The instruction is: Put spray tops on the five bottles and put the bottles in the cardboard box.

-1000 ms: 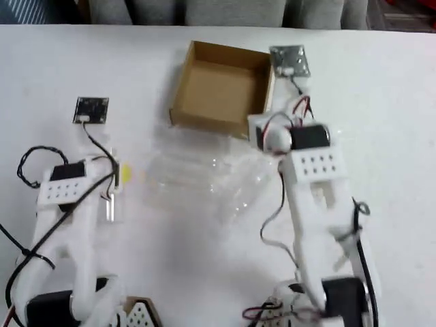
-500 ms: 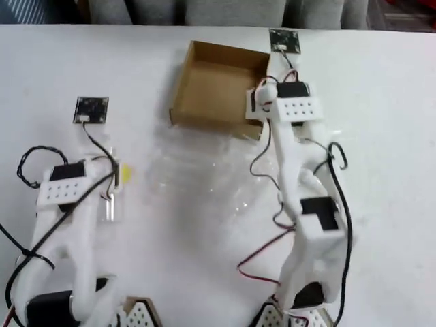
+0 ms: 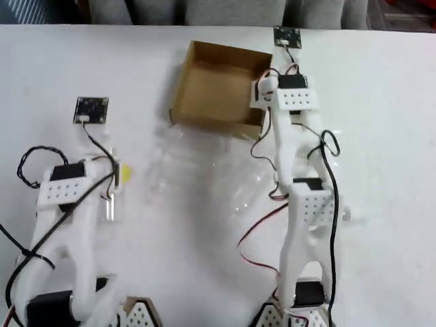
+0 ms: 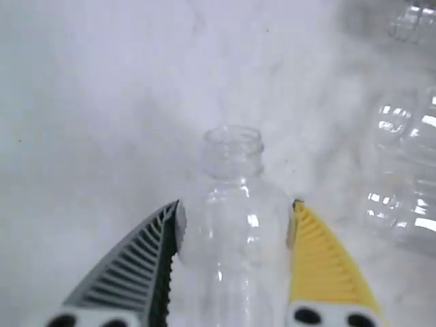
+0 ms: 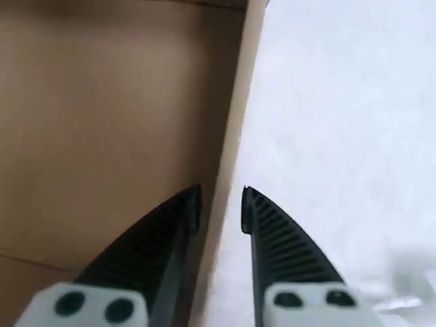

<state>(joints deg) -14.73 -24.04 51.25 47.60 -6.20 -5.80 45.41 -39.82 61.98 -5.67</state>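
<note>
Since a second ago the right arm (image 3: 310,211) has shifted only a little farther out at the cardboard box (image 3: 218,85) by the far edge. The right gripper (image 5: 220,208) stands astride the box's right wall, fingers narrowly parted, one inside, one outside. Toward the left edge, unchanged, the left gripper (image 4: 235,218) pinches a clear open-necked bottle (image 4: 231,163) at its shoulders; loose bottles (image 3: 204,170) lie at the desk's middle, just nearside of the box.
</note>
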